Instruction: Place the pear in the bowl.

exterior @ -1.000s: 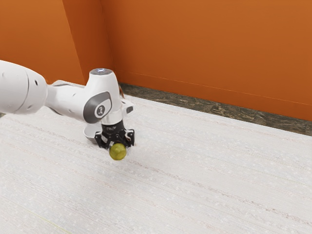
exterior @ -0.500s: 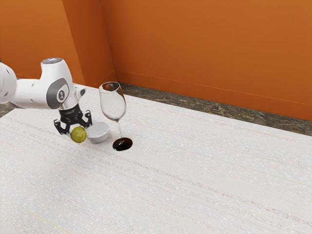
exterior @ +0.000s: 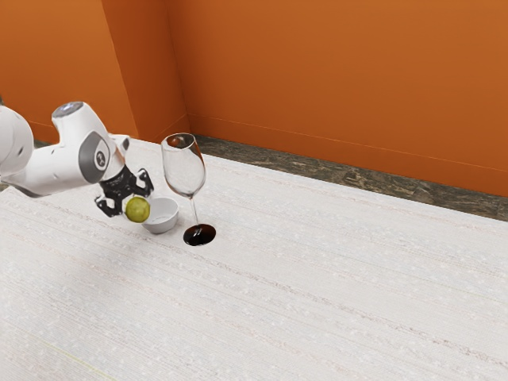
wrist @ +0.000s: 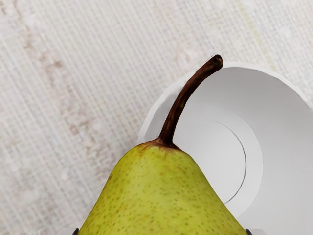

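carry the pear [exterior: 137, 209], gripped between the gripper's [exterior: 129, 205] 2 fingers, spread about as wide as the fruit, from beside the bowl's [exterior: 163, 227] near edge to over its middle; then lower gently before letting go, keeping off the wine glass [exterior: 184, 168]. the arm [exterior: 59, 168] is bent, its hand tilted, fingers slanting down toward the exterior view's right.

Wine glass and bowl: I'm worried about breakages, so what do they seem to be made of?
The wine glass looks like clear, glossy glass: the wall behind shows through it, though clear plastic could look alike. The bowl looks like glazed ceramic or hard plastic, opaque white and smooth with soft shading; I can't tell which.
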